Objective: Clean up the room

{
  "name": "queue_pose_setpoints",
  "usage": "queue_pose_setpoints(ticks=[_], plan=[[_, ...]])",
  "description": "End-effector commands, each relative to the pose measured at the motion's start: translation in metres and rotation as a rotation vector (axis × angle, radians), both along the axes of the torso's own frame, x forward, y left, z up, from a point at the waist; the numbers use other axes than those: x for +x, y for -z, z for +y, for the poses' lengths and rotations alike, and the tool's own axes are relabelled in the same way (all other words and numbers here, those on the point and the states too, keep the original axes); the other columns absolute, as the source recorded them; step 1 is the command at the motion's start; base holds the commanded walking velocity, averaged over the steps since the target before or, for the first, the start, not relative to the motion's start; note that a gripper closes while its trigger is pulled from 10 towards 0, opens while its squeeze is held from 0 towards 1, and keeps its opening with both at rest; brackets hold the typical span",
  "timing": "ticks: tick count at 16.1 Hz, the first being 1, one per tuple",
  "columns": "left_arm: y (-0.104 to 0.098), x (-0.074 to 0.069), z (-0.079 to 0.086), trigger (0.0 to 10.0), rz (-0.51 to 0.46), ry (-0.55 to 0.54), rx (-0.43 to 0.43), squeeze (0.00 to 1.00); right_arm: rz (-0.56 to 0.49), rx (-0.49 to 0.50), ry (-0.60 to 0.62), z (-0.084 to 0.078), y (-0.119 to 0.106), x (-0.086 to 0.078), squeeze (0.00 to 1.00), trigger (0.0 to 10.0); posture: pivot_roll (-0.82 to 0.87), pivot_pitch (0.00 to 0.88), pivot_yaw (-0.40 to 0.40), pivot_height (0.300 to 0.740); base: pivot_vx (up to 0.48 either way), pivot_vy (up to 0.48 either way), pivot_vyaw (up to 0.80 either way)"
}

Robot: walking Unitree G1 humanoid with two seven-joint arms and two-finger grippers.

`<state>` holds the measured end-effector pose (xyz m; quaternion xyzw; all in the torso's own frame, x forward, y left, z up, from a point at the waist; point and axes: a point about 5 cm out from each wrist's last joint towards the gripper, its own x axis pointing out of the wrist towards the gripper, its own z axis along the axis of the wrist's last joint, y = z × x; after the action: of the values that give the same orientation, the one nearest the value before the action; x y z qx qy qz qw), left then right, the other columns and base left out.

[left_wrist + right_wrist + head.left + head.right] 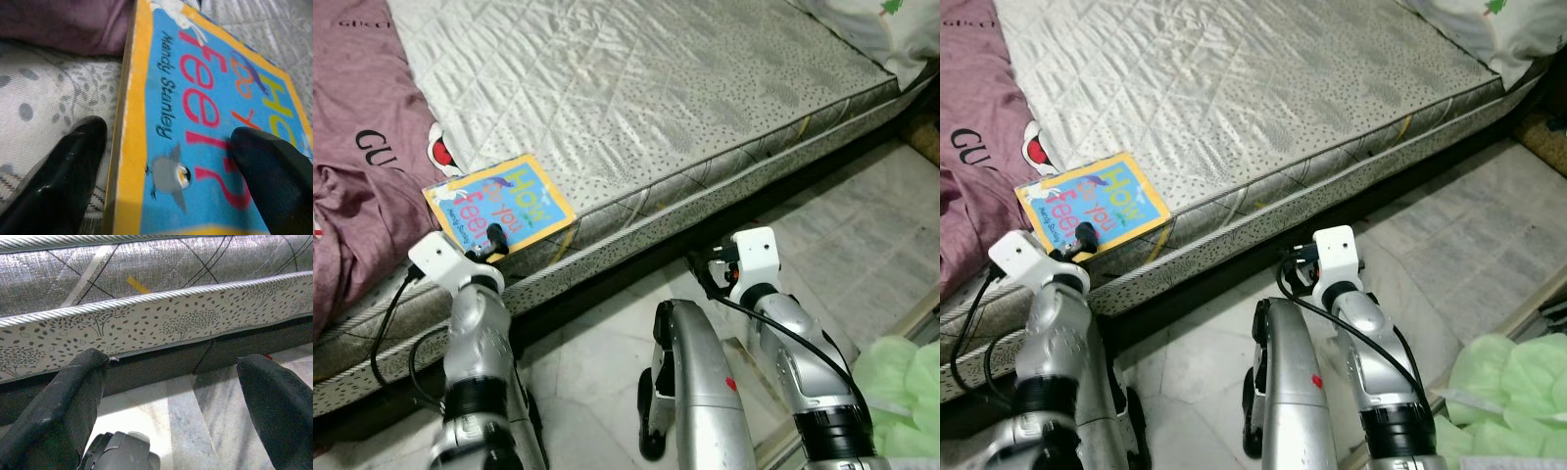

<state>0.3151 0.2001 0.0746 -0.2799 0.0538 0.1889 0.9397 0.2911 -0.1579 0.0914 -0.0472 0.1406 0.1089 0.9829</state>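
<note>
Likely light, stiff and slick: thin blue-and-yellow cardboard picture book (498,206) on grey quilted mattress (705,88), best pinched at its near edge by left gripper (166,161), fingers spread wide astride it; right gripper (171,401) wide, empty.

A blue book (1094,206) lies at the mattress (1263,108) edge beside purple cloth (974,147).

The setting is a home bedroom. A low quilted mattress (636,108) with a leaf-patterned side panel rests close to a pale marble-tile floor (862,245). A mauve printed cloth (357,166) lies crumpled on the mattress, beside a children's picture book (499,203). A pillow (1498,29) occupies the far corner.
</note>
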Motion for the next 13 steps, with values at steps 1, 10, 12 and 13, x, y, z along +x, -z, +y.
queue_pose_setpoints(ticks=[1, 10, 12, 13], plan=[[0.019, 0.000, -0.005, 4.2, 0.061, 0.043, -0.084, 0.00, -0.017, -0.010, 0.012, -0.002, -0.002, 0.001, 0.00, 10.0, -0.11, 0.158, -0.105, 0.488, 0.000, 0.000, 0.00], [0.020, 0.015, 0.001, 0.0, 0.010, 0.059, -0.184, 0.00, -0.111, 0.123, -0.188, 0.029, -0.016, 0.005, 0.00, 10.0, -0.09, 0.105, -0.087, 0.488, 0.000, 0.000, 0.18], [0.018, 0.019, 0.001, 0.0, -0.017, 0.083, -0.226, 0.00, -0.121, 0.125, -0.166, 0.026, -0.017, 0.007, 0.00, 10.0, -0.09, 0.102, -0.081, 0.488, 0.000, 0.000, 0.00], [0.018, 0.020, 0.000, 0.0, -0.022, 0.094, -0.239, 0.00, -0.125, 0.125, -0.162, 0.025, -0.017, 0.008, 0.00, 10.0, -0.09, 0.101, -0.081, 0.488, 0.000, 0.000, 0.00]])
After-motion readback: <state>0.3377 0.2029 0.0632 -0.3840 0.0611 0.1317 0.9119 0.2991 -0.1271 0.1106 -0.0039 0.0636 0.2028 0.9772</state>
